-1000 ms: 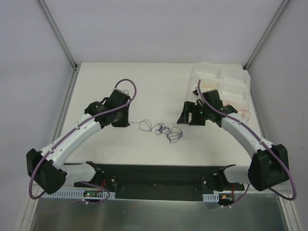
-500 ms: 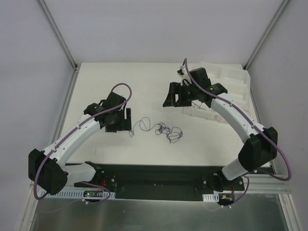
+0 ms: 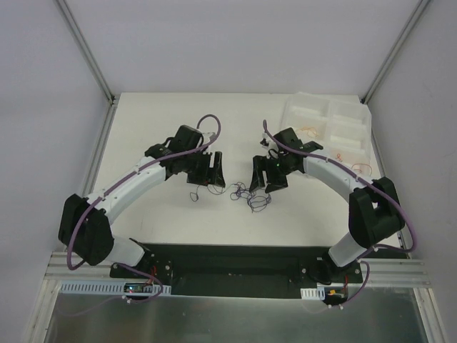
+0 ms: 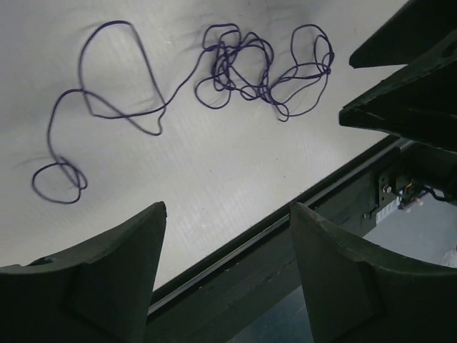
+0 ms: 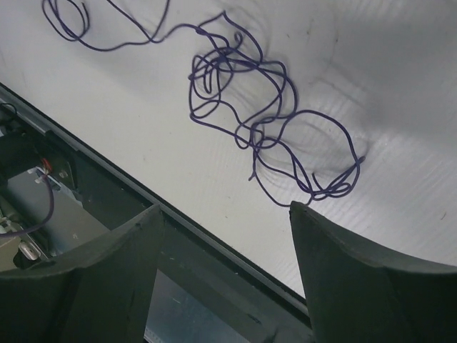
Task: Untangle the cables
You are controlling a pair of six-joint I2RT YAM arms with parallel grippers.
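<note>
White table (image 3: 164,114) bears the knotted purple cables (image 3: 248,195) between the left gripper (image 3: 211,180) and right gripper (image 3: 265,183), both spread and empty on approach, so next each probably must pinch a separate loop.

This is a robotics lab test cell rather than a lived-in room. A bare white table (image 3: 157,221) is boxed in by plain pale panels (image 3: 228,43) on aluminium frame posts (image 3: 87,51). The left arm (image 3: 128,186) and right arm (image 3: 335,173) are bolted to a black base plate (image 3: 228,263). A slotted wiring duct (image 3: 93,287) with exposed electronics runs along the near edge.
</note>
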